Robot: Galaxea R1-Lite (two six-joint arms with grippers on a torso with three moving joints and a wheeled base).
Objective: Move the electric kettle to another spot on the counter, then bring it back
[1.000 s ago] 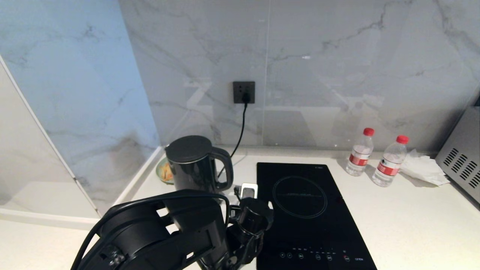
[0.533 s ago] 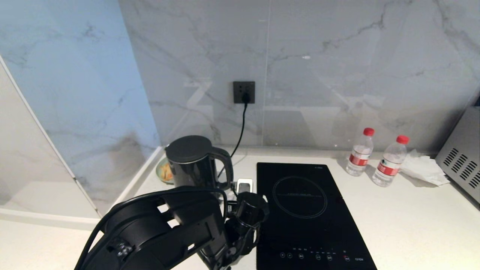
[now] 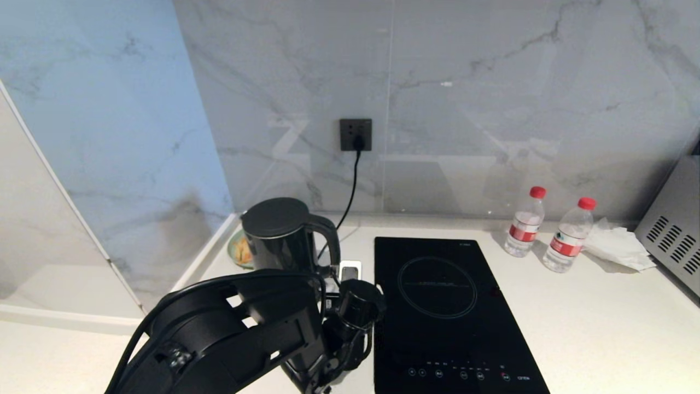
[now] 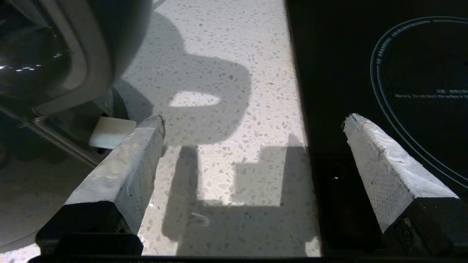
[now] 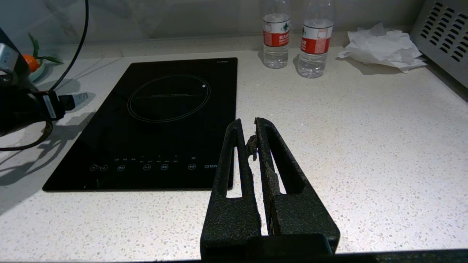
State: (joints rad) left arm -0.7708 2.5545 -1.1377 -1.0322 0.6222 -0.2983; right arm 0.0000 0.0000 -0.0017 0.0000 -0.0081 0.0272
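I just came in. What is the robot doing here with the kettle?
The robot's left hand is open beside the black kettle, near its handle, holding nothing. The kettle stands on the white counter, left of the hob. The right hand is shut and idle over the counter.

The left arm [image 3: 240, 328] has swung up and leftward in the head view, carrying its wrist closer to the electric kettle [image 3: 281, 235]. The left gripper [image 4: 252, 120] (fingers [image 4: 124, 164] spread wide) now sits just beside the kettle's handle [image 3: 328, 241], one finger near the pale switch [image 4: 109, 131] at the base, the other over the edge of the hob [image 4: 365, 73].
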